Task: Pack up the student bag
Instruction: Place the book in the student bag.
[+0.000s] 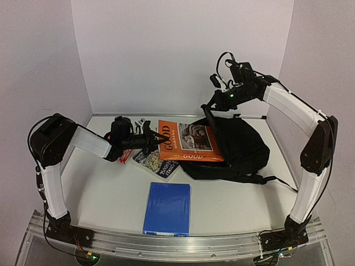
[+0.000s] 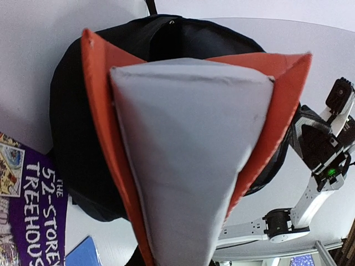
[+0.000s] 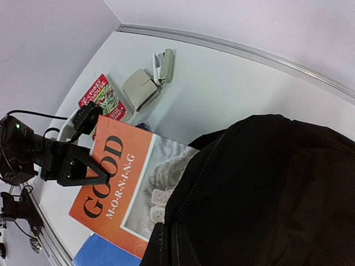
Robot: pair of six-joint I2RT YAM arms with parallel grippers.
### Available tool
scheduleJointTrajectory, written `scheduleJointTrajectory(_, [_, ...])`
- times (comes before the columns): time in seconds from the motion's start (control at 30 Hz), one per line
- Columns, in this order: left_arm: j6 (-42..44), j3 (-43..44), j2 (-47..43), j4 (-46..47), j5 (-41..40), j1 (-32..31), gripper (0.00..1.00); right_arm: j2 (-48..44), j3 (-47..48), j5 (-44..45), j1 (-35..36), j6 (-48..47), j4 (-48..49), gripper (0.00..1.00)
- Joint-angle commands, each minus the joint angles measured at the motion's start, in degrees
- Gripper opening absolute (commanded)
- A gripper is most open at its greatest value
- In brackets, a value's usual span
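While we clamp the orange book (image 1: 191,141) in our left claw (image 1: 157,138), its corner inside the student bag (image 1: 244,147), right side of the counter (image 1: 111,194) | right claw (image 1: 212,105) pinching bag rim | risk: book catches the mouth, rim slips free.

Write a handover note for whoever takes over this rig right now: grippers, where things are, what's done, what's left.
Left gripper: shut on one edge of the orange book, holding it at the bag's mouth.
Right gripper: shut and raised, apparently pinching the top edge of the student bag to hold it open.
Done: the orange book's far corner sits just inside the zip opening; nothing else is visibly packed.
Left: push the orange book in. The blue book, purple book and red book lie on the table.
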Motion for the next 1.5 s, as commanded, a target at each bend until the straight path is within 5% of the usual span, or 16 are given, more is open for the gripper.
scheduleJointTrajectory(0.0, [-2.9,8.2,3.0,4.3,-2.2,-1.1,0.00,-3.6,-1.1,-4.4,0.4,3.1,6.8,0.00])
scheduleJointTrajectory(0.3, [-10.1,19.4,13.9,7.0,-4.2,-3.6,0.00,-3.7,-0.7,-5.1,1.3,4.3,9.3,0.00])
scheduleJointTrajectory(0.77, [-9.0,42.0,27.4,-5.0,-6.9,-10.3,0.07,-2.9,1.1,-6.9,1.6,6.1,11.7,0.00])
scheduleJointTrajectory(1.23, [12.2,41.6,17.3,-39.3,-17.8,-11.7,0.64,-4.4,-0.6,-5.7,1.4,4.8,11.9,0.00])
scheduleJointTrajectory(1.37, [13.8,41.2,16.6,-40.5,-18.5,-11.7,0.63,-4.4,-1.1,-5.7,1.3,4.6,11.9,0.00])
scheduleJointTrajectory(1.47, [14.0,43.7,19.3,-39.6,-15.9,-11.7,0.51,-4.3,-1.2,-6.1,1.3,4.7,11.9,0.00])
